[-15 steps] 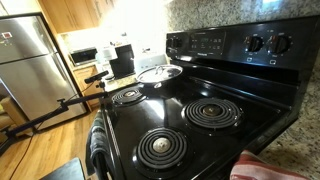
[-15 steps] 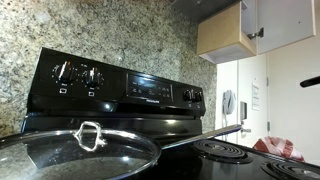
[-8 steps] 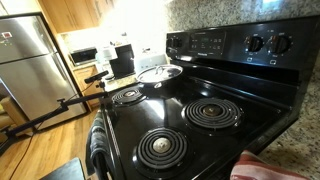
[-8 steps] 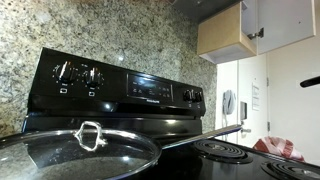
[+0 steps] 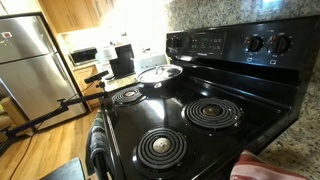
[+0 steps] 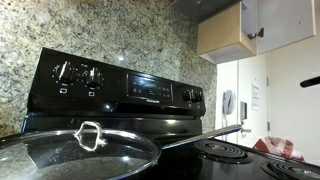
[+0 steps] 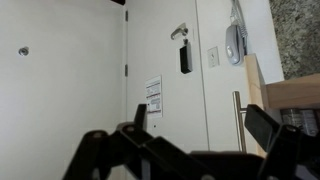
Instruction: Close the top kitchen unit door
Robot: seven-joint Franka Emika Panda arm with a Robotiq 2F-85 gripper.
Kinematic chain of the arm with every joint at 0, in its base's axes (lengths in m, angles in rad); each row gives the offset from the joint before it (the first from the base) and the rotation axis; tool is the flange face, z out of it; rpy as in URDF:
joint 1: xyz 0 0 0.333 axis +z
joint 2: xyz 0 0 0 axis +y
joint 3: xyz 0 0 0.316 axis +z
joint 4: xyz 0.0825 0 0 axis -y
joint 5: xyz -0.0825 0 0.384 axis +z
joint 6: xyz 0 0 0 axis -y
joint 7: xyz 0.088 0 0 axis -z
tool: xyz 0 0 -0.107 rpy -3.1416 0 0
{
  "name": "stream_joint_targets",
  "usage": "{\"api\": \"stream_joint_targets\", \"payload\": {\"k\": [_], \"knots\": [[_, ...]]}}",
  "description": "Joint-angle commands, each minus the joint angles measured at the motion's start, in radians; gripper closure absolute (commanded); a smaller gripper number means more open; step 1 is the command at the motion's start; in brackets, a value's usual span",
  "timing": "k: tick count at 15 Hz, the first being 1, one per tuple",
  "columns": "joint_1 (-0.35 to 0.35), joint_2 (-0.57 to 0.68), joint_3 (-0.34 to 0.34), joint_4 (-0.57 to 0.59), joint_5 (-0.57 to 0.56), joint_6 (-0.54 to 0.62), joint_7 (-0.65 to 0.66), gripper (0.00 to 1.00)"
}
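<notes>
Claw (image 7: 200, 118) spread apart, empty; top kitchen unit door (image 6: 224, 33) high up, open air below.

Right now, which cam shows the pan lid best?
An exterior view: the pan lid fills the foreground, with its loop handle clear. In an exterior view taken from farther off, the same lid is small and sits far back. The wrist view does not show it.

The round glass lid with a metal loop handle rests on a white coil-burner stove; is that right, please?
Not quite: the electric stove is black, not white, as both exterior views show; the round glass lid does rest on it.
</notes>
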Motion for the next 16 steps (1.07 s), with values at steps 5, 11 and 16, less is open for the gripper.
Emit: {"api": "stream_joint_targets", "payload": {"k": [5,11,16], "knots": [[-0.01,0.038,-0.036,0.001,0.01,0.089,0.038,0.0],[-0.133,0.143,-0.064,0.042,0.007,0.287,0.137,0.0],[-0.246,0.24,-0.025,0.097,0.029,0.359,0.166,0.0]]}}
